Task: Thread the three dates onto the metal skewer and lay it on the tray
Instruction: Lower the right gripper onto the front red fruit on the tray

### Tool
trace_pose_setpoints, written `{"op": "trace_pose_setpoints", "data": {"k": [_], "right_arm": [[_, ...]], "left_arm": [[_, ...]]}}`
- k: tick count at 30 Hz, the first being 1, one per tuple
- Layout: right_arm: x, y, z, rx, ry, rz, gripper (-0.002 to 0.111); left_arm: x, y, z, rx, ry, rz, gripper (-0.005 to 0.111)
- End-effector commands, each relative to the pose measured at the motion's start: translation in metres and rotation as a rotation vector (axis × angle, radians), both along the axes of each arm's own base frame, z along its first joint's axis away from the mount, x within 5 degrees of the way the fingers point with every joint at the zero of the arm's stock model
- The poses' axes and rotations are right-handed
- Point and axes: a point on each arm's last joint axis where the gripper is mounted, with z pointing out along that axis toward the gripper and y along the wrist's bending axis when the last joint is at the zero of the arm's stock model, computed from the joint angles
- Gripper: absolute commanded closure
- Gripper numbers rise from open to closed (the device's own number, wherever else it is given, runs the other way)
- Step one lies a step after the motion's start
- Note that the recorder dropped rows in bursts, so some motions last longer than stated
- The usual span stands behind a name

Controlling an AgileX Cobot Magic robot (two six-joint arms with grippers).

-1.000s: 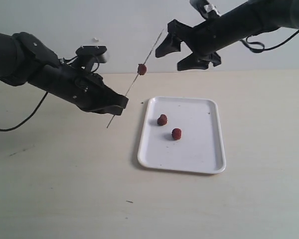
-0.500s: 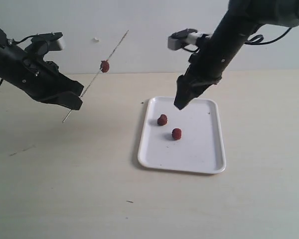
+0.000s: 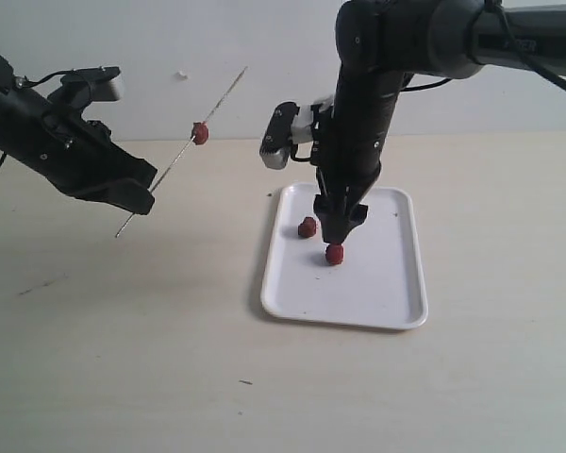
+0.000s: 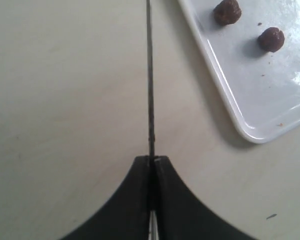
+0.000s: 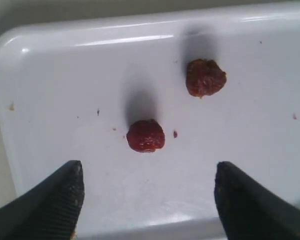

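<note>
1. Step in hand: picking up the second fruit. One small, wrinkled, dark red-brown threaded date [image 3: 200, 133] sits on the thin, straight grey metal skewer [image 3: 174, 160].
2. The flat white rectangular tray [image 3: 377, 283] lies on the pale bench [image 3: 123, 368], towards its far edge and right of its middle.
3. Left pincer [image 3: 141, 193]: clenched on the skewer's lower end, holding the rod tilted in the air over the bench's left part, well apart from the tray.
4. Right pincer [image 5: 147, 172]: released, jaws wide, grasping nothing. It hangs pointing down just above the centred loose date [image 5: 145, 135]; no contact is evident.
5. The other loose date [image 5: 205, 77] lies near, outside the jaws.
6. Judgement: the next move calls for lowering, closing on the centred fruit without nudging its neighbour, then carrying it to the skewer's free upper tip.
</note>
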Motion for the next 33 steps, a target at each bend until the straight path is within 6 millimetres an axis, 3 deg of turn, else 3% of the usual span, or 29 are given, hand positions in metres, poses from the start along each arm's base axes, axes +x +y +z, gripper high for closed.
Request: {"op": "trace_pose_setpoints", "data": {"k": [1, 20, 33], "right_arm": [[0.004, 0.001, -0.023, -0.015, 0.027, 0.011, 0.038], [0.010, 0.002, -0.056, -0.033, 0.044, 0.026, 0.038], [0.010, 0.001, -0.059, -0.050, 0.051, 0.032, 0.045]], "left_arm": [[-0.001, 0.001, 0.003, -0.001, 0.000, 0.004, 0.107], [-0.001, 0.001, 0.003, -0.001, 0.000, 0.004, 0.107], [-0.001, 0.001, 0.003, -0.001, 0.000, 0.004, 0.107]]}}
